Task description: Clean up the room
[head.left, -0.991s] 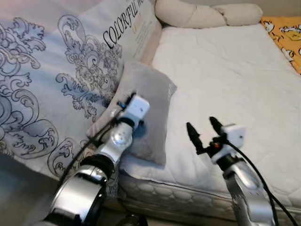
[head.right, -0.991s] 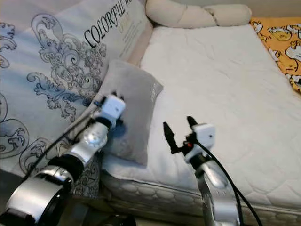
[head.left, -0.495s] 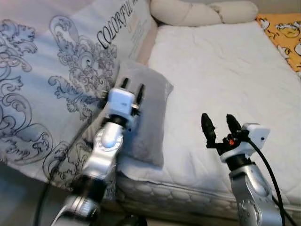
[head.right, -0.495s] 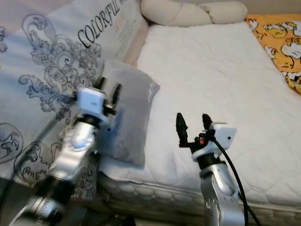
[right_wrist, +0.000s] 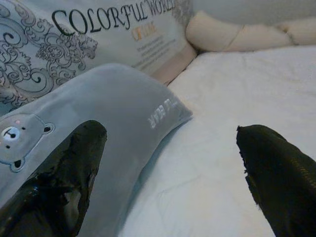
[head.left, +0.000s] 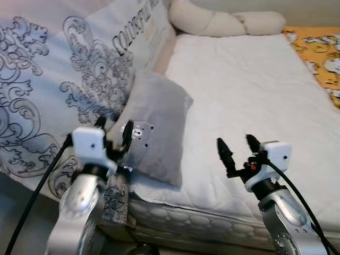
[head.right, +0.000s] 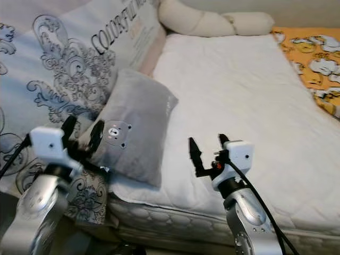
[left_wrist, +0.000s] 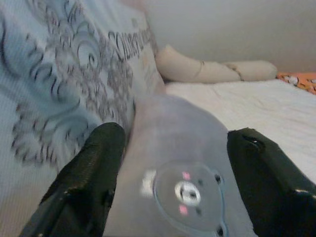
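Note:
A grey pillow (head.left: 159,125) with a small bear patch (head.left: 140,134) lies at the left edge of the white mattress (head.left: 255,90), leaning on a patterned blue-grey quilt (head.left: 58,79). My left gripper (head.left: 113,136) hovers open just off the pillow's near left corner, nothing between its fingers; the left wrist view looks straight at the bear patch (left_wrist: 190,195). My right gripper (head.left: 238,150) stands open over the mattress's near edge, to the right of the pillow (right_wrist: 98,133).
A long cream bolster (head.left: 228,22) lies across the head of the bed. An orange cartoon-print blanket (head.left: 321,53) covers the far right side. The mattress's front edge (head.left: 202,218) runs below both arms.
My left gripper has drawn back from the pillow toward the near left, uncovering the bear patch. The right gripper has shifted a little left. The view itself has shifted slightly.

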`<state>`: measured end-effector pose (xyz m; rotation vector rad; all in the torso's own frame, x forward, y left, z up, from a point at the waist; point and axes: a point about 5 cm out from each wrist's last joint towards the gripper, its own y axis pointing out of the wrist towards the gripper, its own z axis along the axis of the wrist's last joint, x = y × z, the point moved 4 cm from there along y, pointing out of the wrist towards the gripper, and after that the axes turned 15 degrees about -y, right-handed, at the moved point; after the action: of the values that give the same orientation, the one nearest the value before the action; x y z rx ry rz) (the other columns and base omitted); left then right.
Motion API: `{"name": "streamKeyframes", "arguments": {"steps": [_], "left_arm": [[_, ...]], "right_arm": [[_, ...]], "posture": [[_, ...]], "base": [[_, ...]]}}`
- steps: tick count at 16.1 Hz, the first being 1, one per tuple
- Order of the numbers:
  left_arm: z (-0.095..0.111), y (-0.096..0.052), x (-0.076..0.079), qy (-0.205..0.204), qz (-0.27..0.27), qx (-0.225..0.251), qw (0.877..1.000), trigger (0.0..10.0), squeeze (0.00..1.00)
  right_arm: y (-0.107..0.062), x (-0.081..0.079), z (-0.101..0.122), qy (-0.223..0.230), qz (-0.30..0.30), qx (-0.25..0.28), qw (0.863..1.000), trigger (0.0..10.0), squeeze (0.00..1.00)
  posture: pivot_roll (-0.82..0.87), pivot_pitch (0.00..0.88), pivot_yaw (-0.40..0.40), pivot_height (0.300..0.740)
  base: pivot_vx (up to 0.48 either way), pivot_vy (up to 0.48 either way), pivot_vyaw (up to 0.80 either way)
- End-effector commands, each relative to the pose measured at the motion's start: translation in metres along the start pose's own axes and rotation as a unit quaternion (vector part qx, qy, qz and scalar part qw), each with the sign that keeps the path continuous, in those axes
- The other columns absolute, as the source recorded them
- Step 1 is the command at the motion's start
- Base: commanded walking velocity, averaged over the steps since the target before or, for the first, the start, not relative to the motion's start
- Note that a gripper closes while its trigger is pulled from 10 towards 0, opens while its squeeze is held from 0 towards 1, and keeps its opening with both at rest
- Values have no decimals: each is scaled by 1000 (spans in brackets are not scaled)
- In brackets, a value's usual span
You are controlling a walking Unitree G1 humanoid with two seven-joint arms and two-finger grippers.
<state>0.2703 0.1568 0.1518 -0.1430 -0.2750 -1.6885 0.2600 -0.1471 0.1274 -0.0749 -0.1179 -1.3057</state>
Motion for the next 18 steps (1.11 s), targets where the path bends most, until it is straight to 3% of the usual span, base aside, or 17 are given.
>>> {"name": "streamKeyframes", "arguments": {"steps": [1,3,6,9,12,14,18], "left_arm": [[0,-5,0,5,5,-10,1000,10000,1000],[7,-4,6,19,-11,-7,1000,10000,1000],[11,-4,0,14,1,-20,1000,10000,1000],[7,-2,-14,19,37,-29,999,10000,1000],[0,0,-12,8,44,-42,998,10000,1000],[-10,-3,-14,-3,48,-58,997,10000,1000],[-17,3,-17,0,46,-68,997,10000,1000]], "right_arm": [[-4,8,11,-10,-12,28,999,10000,1000],[-6,11,14,3,-21,19,1000,10000,1000],[-8,9,3,1,-35,-9,999,10000,1000],[1,7,3,4,-42,-17,999,10000,1000],[-3,2,-11,-13,-33,-50,998,10000,1000],[-4,0,-8,-24,-30,-46,998,10000,1000],[-4,9,-12,-34,-56,-58,996,10000,1000]], "posture": [[-12,0,44,740],[-2,0,33,740],[-7,0,27,740],[13,0,27,740],[-10,0,38,740],[-34,0,45,740],[-45,0,46,740]], "base": [[0,0,0],[0,0,0],[0,-465,0],[0,-480,0],[0,-480,0],[0,-480,0],[0,-480,0]]}}
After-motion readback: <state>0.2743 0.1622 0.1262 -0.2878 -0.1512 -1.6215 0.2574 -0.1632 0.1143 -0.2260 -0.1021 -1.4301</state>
